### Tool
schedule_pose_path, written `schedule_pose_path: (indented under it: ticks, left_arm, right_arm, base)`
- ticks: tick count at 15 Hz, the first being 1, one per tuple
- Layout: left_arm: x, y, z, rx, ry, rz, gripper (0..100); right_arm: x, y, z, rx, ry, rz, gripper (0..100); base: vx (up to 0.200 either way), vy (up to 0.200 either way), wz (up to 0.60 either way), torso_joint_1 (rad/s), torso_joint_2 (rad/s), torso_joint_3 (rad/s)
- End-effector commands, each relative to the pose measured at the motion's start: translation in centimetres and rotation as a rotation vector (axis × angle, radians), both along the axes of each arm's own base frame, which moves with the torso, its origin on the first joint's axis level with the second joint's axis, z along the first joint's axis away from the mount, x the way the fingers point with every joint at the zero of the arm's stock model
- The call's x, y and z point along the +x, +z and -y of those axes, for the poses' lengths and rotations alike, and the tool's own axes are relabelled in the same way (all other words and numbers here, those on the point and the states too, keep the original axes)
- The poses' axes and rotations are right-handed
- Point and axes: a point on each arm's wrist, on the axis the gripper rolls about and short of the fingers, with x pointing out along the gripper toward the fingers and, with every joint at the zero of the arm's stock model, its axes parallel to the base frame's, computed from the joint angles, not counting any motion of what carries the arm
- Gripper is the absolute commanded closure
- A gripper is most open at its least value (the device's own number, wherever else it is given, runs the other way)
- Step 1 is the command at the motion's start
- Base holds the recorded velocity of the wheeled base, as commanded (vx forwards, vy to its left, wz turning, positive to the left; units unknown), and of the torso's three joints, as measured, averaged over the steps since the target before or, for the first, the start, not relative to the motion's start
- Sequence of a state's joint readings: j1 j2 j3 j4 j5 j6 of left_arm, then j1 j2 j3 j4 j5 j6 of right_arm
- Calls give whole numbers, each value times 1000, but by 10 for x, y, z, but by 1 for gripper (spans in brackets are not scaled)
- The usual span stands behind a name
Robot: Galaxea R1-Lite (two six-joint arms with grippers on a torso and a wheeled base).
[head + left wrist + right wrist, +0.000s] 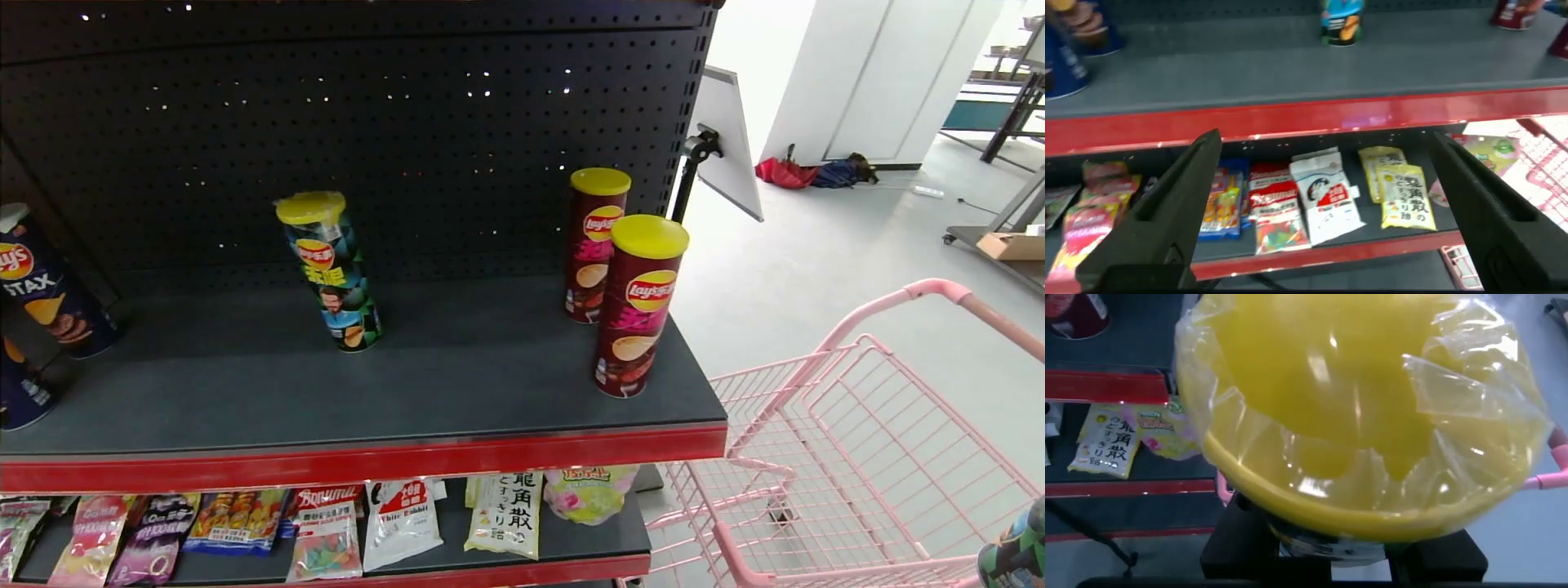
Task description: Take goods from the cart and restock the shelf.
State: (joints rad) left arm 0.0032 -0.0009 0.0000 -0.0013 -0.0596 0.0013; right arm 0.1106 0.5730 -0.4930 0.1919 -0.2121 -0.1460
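Right claw [1335,551] is clamped on a chips can [1364,416], gripping the body below the lid. The wrist cam looks down onto the yellow lid and its loose plastic wrap. In the head view the can is only a green-patterned sliver at the lower right corner, beside the near end of the pink cart [939,290]. I can't tell from that whether it's inside the basket or just over it.

Left claw [1324,140] is wide open and empty, facing the shelf's red front edge, with the snack bags [1323,196] of the lower tier beyond it.

Key geometry:
- The shelf [457,367] lies forward and to my left of the held can, and the cart sits off the shelf's right end.
- The can's long axis runs roughly along the wrist cam's line of sight, lid toward the camera. It looks about upright, but I can't tell the exact tilt.
- The right arm has the goods and is on the side nearer the shelf's right end, so my call is that it does the placing and the left isn't needed.

Shelf layout:
- A matching green can [331,273] stands mid-shelf.
- Two maroon cans stand upright at the right end, rear [594,245] and front [641,306], the front one just beside the rear.
- Blue cans [41,286] are at the far left.
- There's bare deck between the green can and the maroon pair, which I'd take as the target.

Risks:
- The path from the cart passes the front maroon can, which sits near the shelf edge. I need to clear its lid on the way in.
- The can has to go down base first.
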Motion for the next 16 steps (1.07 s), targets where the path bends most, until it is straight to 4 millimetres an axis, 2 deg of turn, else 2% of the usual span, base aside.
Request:
schedule_pose_path:
  ticks: [1, 3, 6, 16]
  left_arm:
    - [0, 0, 0, 0, 0, -1, 0]
    - [0, 0, 0, 0, 0, -1, 0]
    - [0, 0, 0, 0, 0, -1, 0]
    - [0, 0, 0, 0, 0, -1, 0]
  right_arm:
    - [-11, -1, 1, 17, 13, 48, 100]
    - [-24, -8, 2, 57, 56, 96, 100]
    - [-31, -23, 3, 57, 54, 101, 100]
    - [-31, -26, 3, 55, 57, 92, 100]
  base:
    - [0, 0, 0, 0, 0, 0]
    - [0, 0, 0, 0, 0, 0]
    - [0, 200, 0, 2, 2, 2]
    - [0, 200, 0, 1, 2, 4]
